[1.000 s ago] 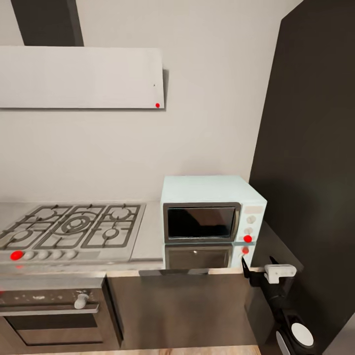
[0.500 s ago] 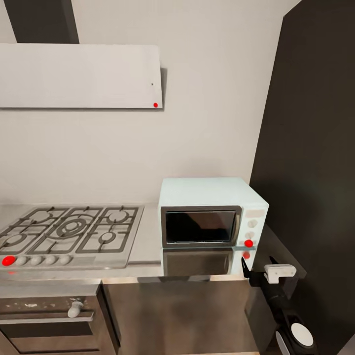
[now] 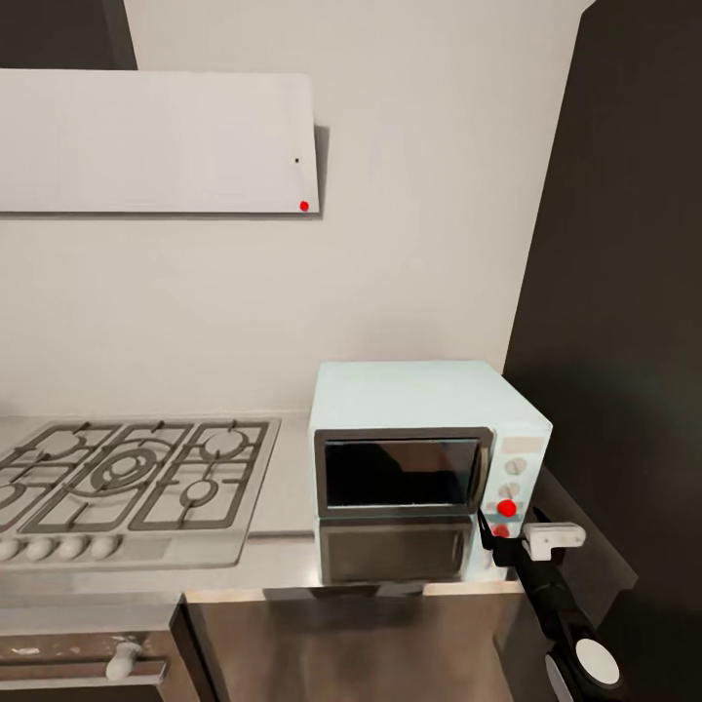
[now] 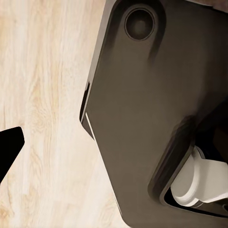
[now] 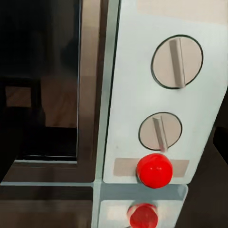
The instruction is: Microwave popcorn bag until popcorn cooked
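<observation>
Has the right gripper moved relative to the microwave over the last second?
Yes. The right gripper has closed toward the microwave; judged against its red button, the gap has shrunk, though the head camera shifted too.

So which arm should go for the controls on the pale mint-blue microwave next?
Right. The right gripper sits just in front of the pale mint-blue microwave by its red button, and the right wrist view faces the white knobs. The left wrist view faces the floor.

A home kitchen — gas hob [image 3: 127, 478], extractor hood [image 3: 156, 141], microwave [image 3: 419, 458] on a grey countertop [image 3: 283, 487].
</observation>
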Available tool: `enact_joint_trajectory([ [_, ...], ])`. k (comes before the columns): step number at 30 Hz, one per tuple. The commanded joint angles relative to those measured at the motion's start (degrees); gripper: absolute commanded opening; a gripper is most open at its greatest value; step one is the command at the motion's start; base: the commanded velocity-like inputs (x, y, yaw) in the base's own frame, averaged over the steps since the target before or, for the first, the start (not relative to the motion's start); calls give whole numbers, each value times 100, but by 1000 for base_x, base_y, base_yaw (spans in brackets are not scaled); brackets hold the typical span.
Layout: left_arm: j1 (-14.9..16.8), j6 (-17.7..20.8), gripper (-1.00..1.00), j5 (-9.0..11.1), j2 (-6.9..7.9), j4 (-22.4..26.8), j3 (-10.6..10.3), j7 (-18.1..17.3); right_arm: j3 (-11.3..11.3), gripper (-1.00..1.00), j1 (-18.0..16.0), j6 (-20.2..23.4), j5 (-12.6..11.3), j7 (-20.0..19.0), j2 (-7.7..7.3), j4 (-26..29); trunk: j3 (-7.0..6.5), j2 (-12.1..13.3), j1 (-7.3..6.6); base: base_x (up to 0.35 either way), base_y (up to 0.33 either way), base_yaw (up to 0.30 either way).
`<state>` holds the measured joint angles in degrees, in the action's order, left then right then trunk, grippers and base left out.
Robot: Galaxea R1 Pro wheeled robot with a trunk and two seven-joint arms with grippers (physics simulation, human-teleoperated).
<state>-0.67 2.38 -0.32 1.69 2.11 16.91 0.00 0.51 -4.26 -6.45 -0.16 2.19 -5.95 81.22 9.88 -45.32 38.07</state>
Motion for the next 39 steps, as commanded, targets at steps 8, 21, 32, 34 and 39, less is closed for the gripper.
enact_joint_trajectory([
  [8, -3, 25, 100, -4, -13, 18, 21, -3, -10, 100, -5, -160, -6, 27, 4, -1, 7, -5, 1, 99, 80, 0],
  [21, -3, 25, 100, -4, -18, 26, 16, 0, -16, 100, -3, -664, -7, 36, 6, -1, 7, -5, 1, 9, 7, 0],
  [32, -3, 23, 100, -4, -20, 25, 14, -1, -16, 100, -5, -596, -5, 20, 6, -1, 7, -5, 1, 21, 0, 0],
  [34, -3, 25, 100, -4, -20, 23, 14, 0, -16, 100, -5, -562, -3, 19, 6, -1, 7, -5, 1, 4, 0, 0],
  [39, -3, 22, 100, -4, -20, 27, 22, 0, -16, 100, -5, -90, -10, 10, 6, -1, 7, -5, 1, 73, 0, 0],
])
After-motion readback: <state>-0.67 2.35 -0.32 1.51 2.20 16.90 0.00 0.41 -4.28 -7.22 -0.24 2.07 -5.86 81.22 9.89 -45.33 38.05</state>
